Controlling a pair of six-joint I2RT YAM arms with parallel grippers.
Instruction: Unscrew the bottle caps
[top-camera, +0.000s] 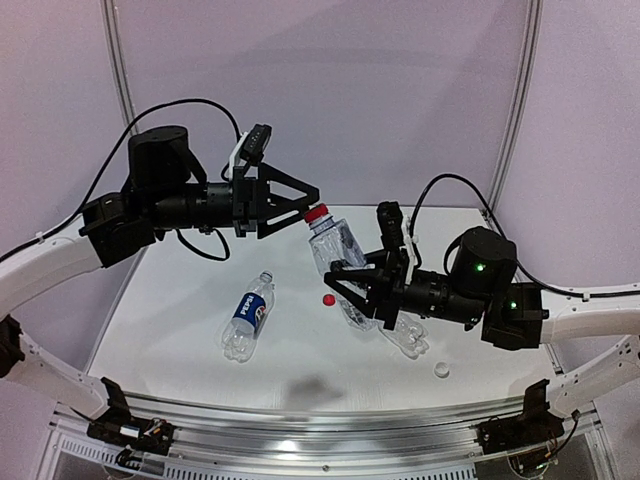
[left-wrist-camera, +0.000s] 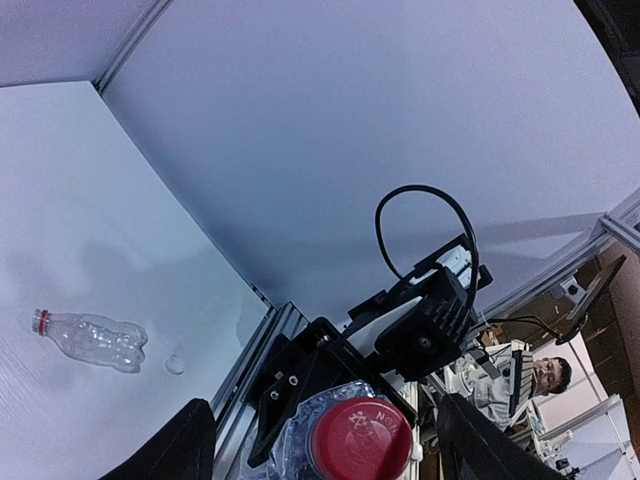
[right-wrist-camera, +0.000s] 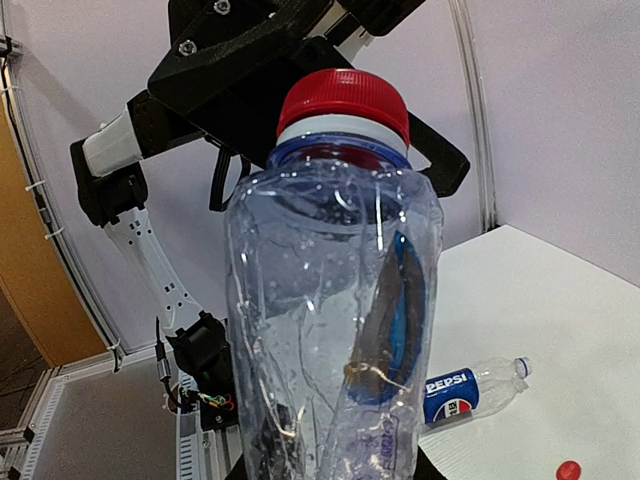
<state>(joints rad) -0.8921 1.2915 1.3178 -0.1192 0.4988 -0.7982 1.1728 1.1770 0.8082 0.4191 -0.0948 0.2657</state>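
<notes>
Presently, top view: ribbed bottle, clear thin plastic and dented, is held off the bench near its centre. Long axis is tilted, with the neck up toward 11 o'clock and the base down toward 5. Red cap, round with a lettered top, sits on the neck above a whitish ring and a blue band.

Right claw is clamped across the bottle's lower body, and its dark fingers show through the wall in the right wrist view.

Left claw comes in from 9 o'clock. Its jaws are spread and straddle the red cap with a gap on each side, gripping nothing.

On the bench:
- Pepsi bottle, blue label, lies flat at about 8 o'clock from the held bottle, neck toward 1 o'clock and base toward 7.
- Loose red cap lies between the Pepsi bottle and the right claw.
- Second clear bottle, ribbed, lies on its side under the right claw. A red ring shows at its neck in the left wrist view.
- Whitish cap, small and round, lies just beside it at 5 o'clock.
</notes>
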